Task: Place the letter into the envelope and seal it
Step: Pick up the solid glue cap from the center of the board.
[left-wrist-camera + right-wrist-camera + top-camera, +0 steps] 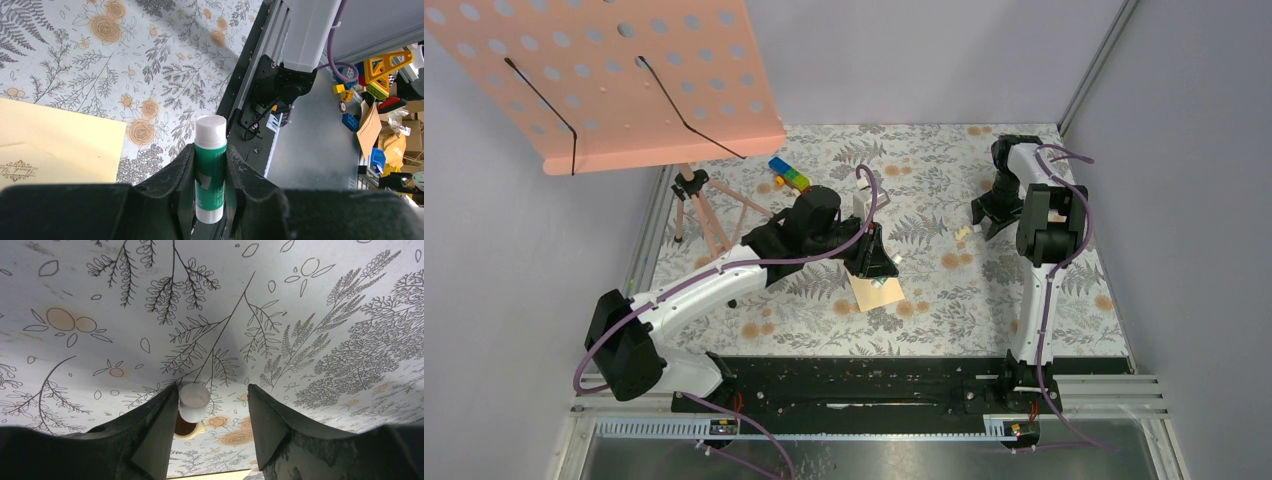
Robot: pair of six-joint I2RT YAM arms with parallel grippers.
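My left gripper [879,258] is shut on a green glue stick [210,170] with a white cap, held upright between the fingers [177,175]. Just under it a tan envelope [876,294] lies flat on the floral table. In the left wrist view the envelope [65,142] looks pale yellow, with a layer carrying a gold printed ornament [20,171]. The letter does not show as a separate sheet. My right gripper [992,215] hangs open at the back right. A small white cap [194,401] sits against its left finger [150,430], well clear of the other.
A small cream piece [964,232] lies on the table left of the right gripper. Coloured blocks [789,175] sit at the back. A pink perforated music stand [624,70] on a tripod [699,205] overhangs the back left. A black rail [864,385] runs along the near edge.
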